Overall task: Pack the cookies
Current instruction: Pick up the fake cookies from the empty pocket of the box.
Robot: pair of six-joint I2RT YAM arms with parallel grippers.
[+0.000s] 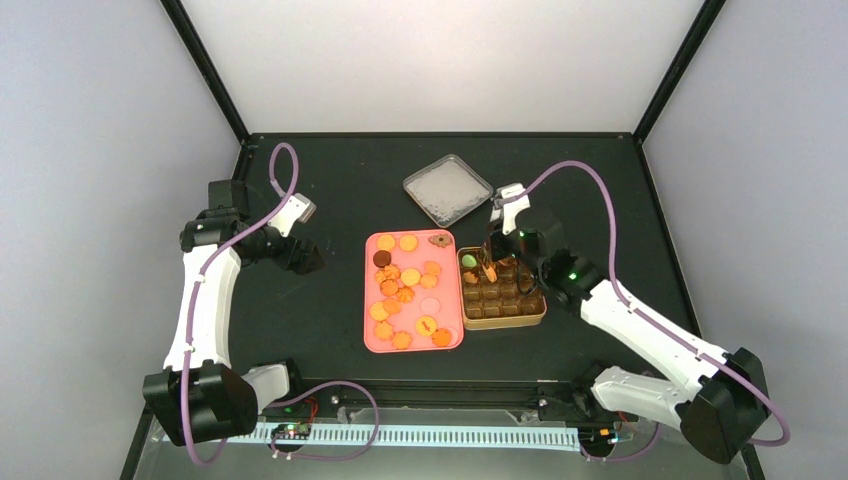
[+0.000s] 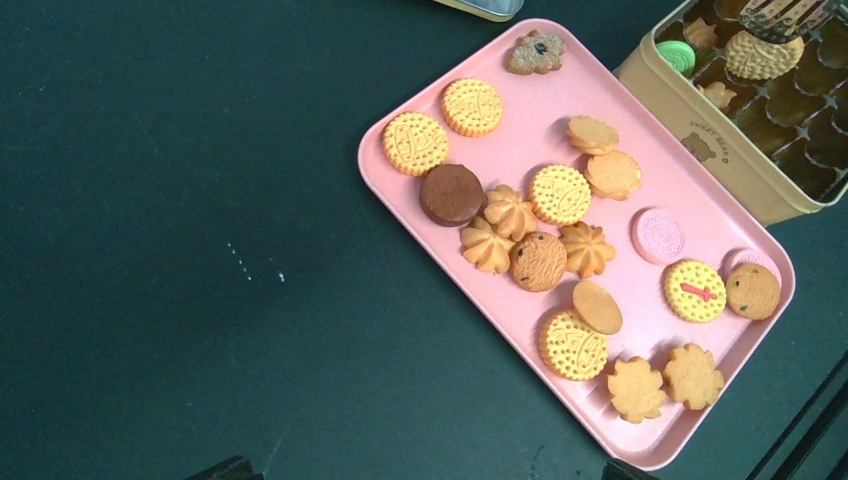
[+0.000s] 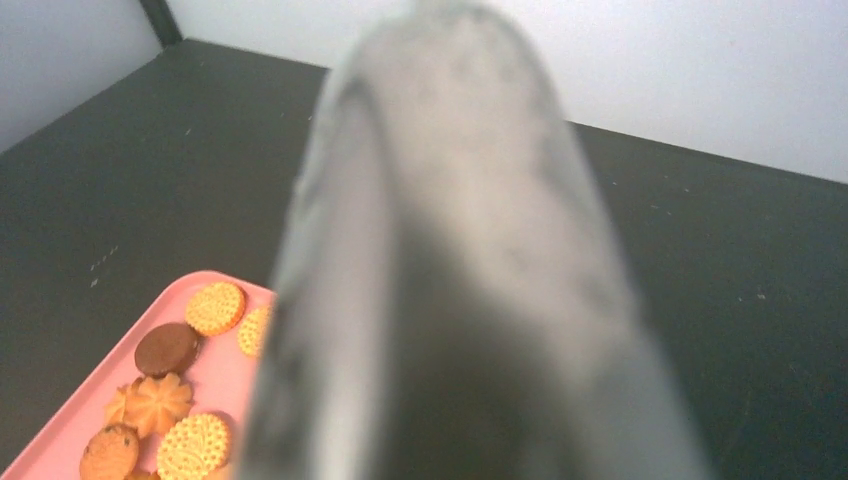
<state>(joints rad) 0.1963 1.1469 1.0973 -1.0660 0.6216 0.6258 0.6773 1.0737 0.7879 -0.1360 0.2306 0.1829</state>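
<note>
Several cookies (image 1: 405, 290) (image 2: 540, 225), mostly golden with a dark brown one (image 2: 451, 193) and pale pink ones, lie on a pink tray (image 1: 368, 300) (image 2: 650, 120). Right of the tray stands a gold tin (image 1: 505, 320) (image 2: 720, 150) with brown compartments; a green cookie (image 2: 676, 55) sits in one. My right gripper (image 1: 497, 250) hovers over the tin, shut on metal tongs (image 3: 460, 280) (image 2: 790, 14), whose tips hold a golden cookie (image 2: 760, 56) over a compartment. My left gripper (image 1: 305, 258) (image 2: 425, 472) is open and empty over bare table left of the tray.
A silver tin lid (image 1: 447, 188) lies behind the tray and tin. The black table (image 1: 300, 330) ends at white walls at the back and sides. The blurred tongs block most of the right wrist view.
</note>
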